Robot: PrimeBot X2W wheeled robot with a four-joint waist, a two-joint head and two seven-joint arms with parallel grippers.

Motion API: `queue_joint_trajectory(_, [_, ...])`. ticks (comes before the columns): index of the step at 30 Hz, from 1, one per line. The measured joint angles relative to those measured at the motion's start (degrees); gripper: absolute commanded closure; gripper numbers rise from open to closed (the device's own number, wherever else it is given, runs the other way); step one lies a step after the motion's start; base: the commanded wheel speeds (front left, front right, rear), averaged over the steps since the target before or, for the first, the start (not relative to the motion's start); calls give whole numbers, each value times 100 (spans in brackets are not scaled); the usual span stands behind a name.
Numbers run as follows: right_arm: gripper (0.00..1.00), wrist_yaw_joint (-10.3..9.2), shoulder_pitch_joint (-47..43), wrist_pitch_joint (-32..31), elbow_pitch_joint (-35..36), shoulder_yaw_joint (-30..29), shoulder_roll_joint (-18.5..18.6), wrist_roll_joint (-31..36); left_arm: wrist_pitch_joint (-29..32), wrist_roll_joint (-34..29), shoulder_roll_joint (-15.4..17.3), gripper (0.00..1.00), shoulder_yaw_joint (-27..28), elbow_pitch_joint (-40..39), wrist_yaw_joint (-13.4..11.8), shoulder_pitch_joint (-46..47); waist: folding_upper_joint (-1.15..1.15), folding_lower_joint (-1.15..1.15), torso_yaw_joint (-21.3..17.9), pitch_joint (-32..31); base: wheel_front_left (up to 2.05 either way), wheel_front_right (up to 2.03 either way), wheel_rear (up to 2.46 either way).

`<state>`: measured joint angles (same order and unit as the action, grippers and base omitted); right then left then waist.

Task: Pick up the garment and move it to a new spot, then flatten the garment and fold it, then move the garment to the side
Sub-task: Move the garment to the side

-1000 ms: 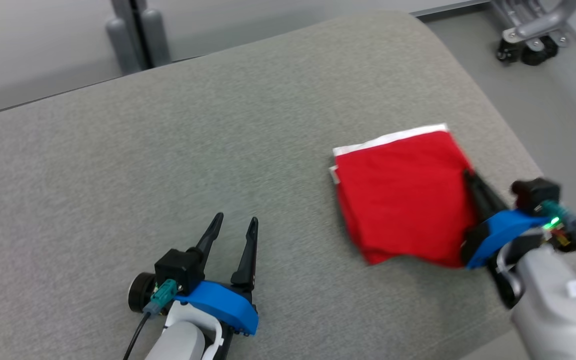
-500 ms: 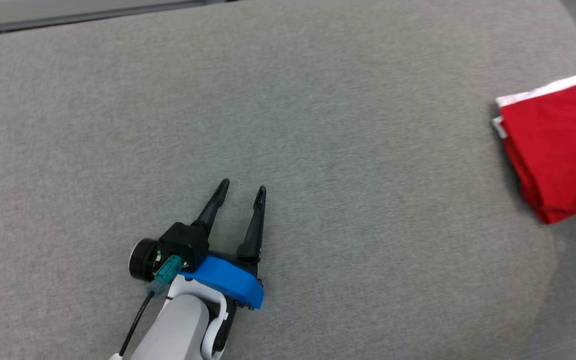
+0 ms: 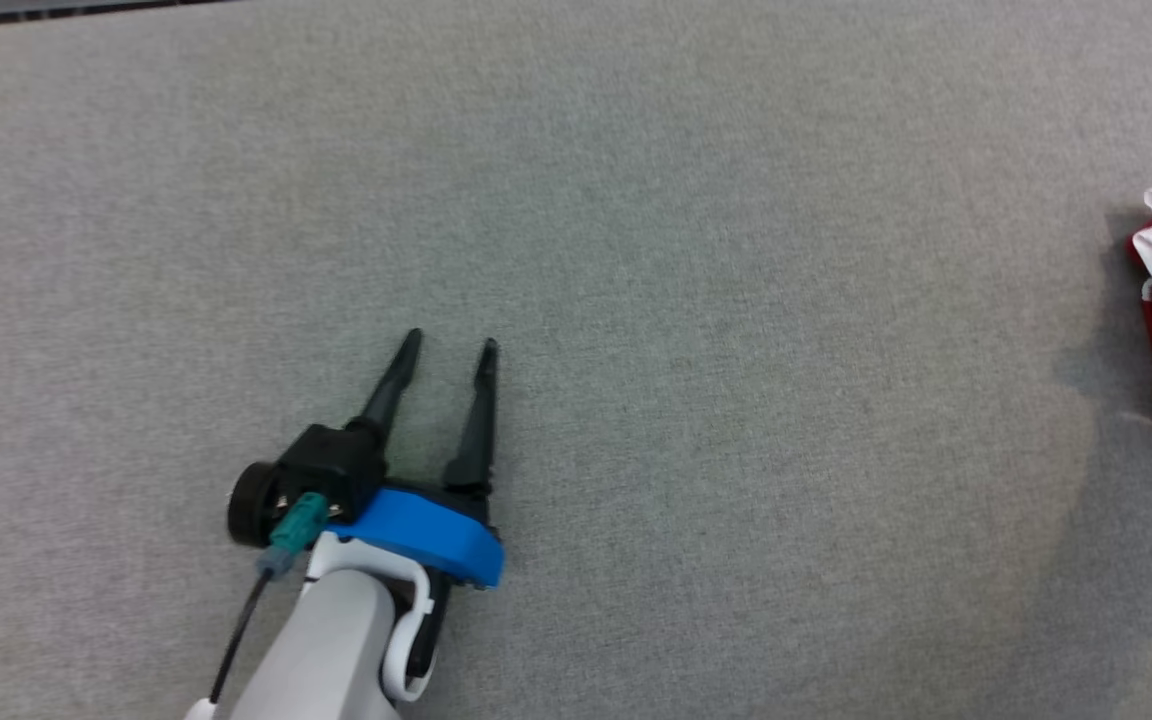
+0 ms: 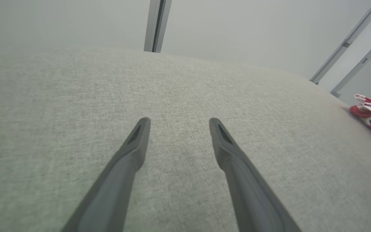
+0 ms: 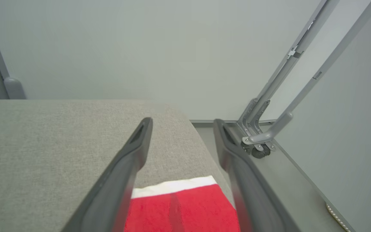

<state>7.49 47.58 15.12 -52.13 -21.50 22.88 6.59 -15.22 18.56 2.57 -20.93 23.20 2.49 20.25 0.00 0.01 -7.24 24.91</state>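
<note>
Lying folded on the grey fabric tabletop (image 3: 736, 300), the garment (image 5: 185, 209) was a bright red cloth with a white band (image 5: 172, 186) along its far edge, and a faint crease ran lengthwise down its top layer. In the right wrist view it sat directly under the right end effector (image 5: 183, 121), between and below the two dark fingers (image 5: 124, 180), with the white band just short of the fingertips. Whether the fingers touched the cloth could not be told. That end effector stood wide open, its fingers well apart and gripping nothing. Beyond its tips the tabletop's rounded corner fell away to a grey floor (image 5: 269, 180), where a wheeled metal frame (image 5: 258, 112) stood to the right of the fingers against a pale wall (image 5: 140, 48).

The left end effector (image 3: 450, 342) was wide open too and empty, poised over bare fabric. From it the garment lay well off to the right, at the edge of the head view, where its stacked red layers and white edges showed as a rumpled bundle of folds
</note>
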Motion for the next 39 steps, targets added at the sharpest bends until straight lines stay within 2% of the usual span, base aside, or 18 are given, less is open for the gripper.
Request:
queue_joint_trajectory(3, [0, 0, -125, 0, 643, 436, -417, -510, 8, -11, 23, 0, 215, 8, -52, -54, 0, 0, 60, -161, 0, 0, 0])
queue_joint_trajectory(8, [0, 0, -849, 0, 1464, 1014, -984, -1092, 8, 8, 31, 0, 580, -96, -156, -218, 0, -1, 245, -503, 0, 0, 0])
queue_joint_trajectory(10, [0, 0, -1091, -1, 1663, 1140, -1196, -1225, 8, 102, 29, 0, 772, -146, -244, -313, 0, -1, 333, -646, 0, 0, 0])
queue_joint_trajectory(16, [0, 0, -1923, 0, 1891, 1483, -1742, -1259, 9, 158, 36, 0, 1102, -185, -253, -586, 0, -2, 612, -1046, 0, 0, 0])
queue_joint_trajectory(26, [0, 0, -2999, 0, 1983, 1655, -1983, -1105, 9, 144, 33, 0, 1352, -5, -245, -1219, -1, -2, 802, -1769, 0, 0, 0])
queue_joint_trajectory(33, [0, 0, -3417, 0, 1973, 1841, -2001, -1405, 9, 201, 33, 0, 1586, 76, -250, -1667, -1, -2, 759, -2297, 0, 0, 0])
queue_joint_trajectory(39, [0, 0, -3520, 0, 2031, 1962, -2000, -1526, 9, 168, 33, 0, 1692, 44, -253, -1794, -1, -2, 716, -2501, 0, 0, 0])
